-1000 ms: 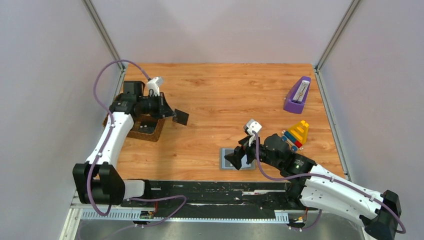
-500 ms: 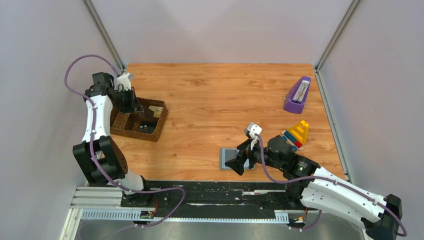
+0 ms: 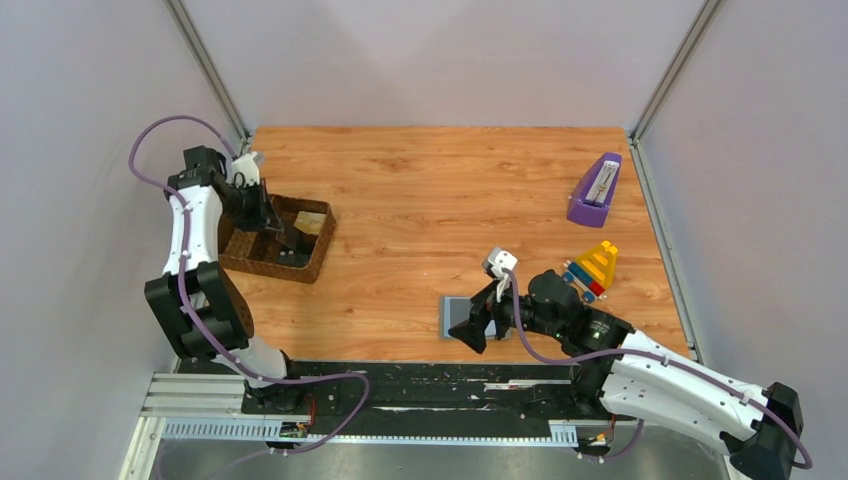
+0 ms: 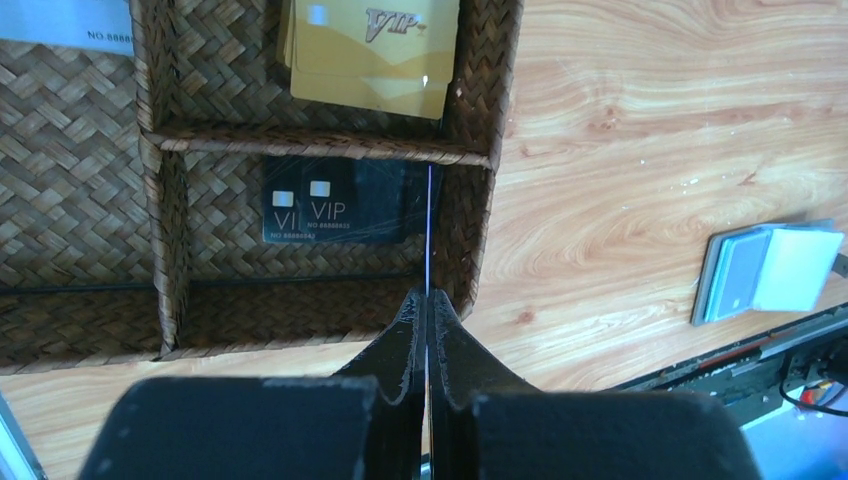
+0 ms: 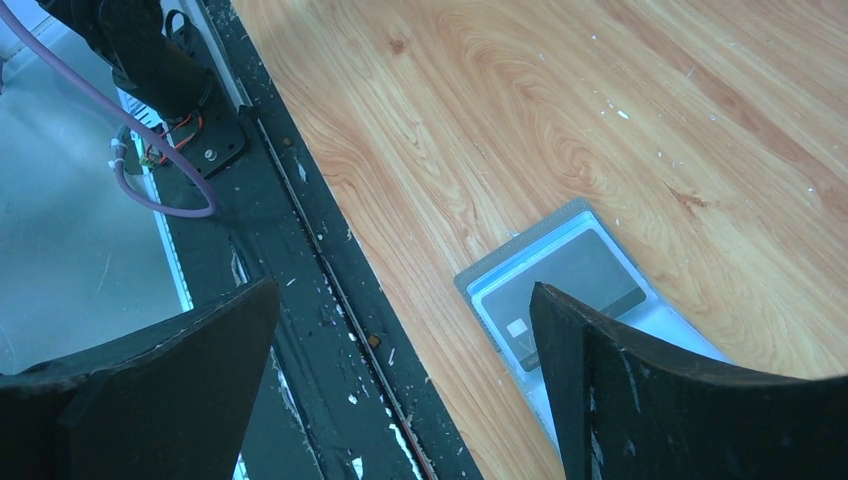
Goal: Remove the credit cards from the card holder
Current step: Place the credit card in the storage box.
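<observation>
The left gripper (image 4: 427, 300) is pinching a thin, stiff, slippery credit card (image 4: 428, 215) by its edge, mid-frame over the woven tray (image 4: 480, 100); the right gripper (image 5: 405, 290) is hanging spread above the card holder (image 5: 525, 248), lower right.

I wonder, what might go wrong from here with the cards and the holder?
The left tool pinches a thin card edge-on right by the tray wall; released there, it may catch the wall or fall outside. The right tool stands open over the card holder, loose near the table edge; pulling its dark card may drag it.
</observation>
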### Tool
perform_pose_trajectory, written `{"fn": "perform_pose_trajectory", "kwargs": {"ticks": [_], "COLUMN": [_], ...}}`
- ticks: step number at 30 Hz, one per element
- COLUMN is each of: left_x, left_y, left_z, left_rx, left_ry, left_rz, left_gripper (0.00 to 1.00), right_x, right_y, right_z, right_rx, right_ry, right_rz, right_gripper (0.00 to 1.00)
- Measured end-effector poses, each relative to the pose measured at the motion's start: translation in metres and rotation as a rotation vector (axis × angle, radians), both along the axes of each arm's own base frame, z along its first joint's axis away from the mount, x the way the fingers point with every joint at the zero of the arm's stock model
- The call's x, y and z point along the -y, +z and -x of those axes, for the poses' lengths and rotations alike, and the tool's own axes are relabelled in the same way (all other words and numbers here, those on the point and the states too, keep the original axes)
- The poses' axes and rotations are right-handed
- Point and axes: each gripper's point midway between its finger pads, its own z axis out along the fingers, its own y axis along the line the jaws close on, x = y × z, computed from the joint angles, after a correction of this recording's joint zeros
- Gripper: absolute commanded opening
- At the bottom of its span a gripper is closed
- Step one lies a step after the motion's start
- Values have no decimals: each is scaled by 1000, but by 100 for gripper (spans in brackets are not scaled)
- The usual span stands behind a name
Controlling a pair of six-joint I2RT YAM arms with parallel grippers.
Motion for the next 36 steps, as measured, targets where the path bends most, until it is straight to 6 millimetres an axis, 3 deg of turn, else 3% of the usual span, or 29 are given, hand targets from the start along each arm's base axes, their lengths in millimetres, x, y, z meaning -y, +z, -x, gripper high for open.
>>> {"fn": "perform_pose_trajectory", "kwargs": {"ticks": [15, 23, 36], "left_x": [-2, 1, 10], "left_y": [-15, -36, -40], "left_z": [7, 10, -3], "left_rx": [-67, -115, -63], "left_ry": [17, 21, 19], "left_rz": [-2, 28, 99], "left_gripper": [0, 0, 0], "right_x": [2, 3, 7], "right_y": [10, 16, 24], "right_z": [1, 1, -1], "right_rx": [28, 43, 67], "right_ry": [0, -3, -21], "right_rz": [-29, -48, -69], "right_gripper": [100, 100, 100]}}
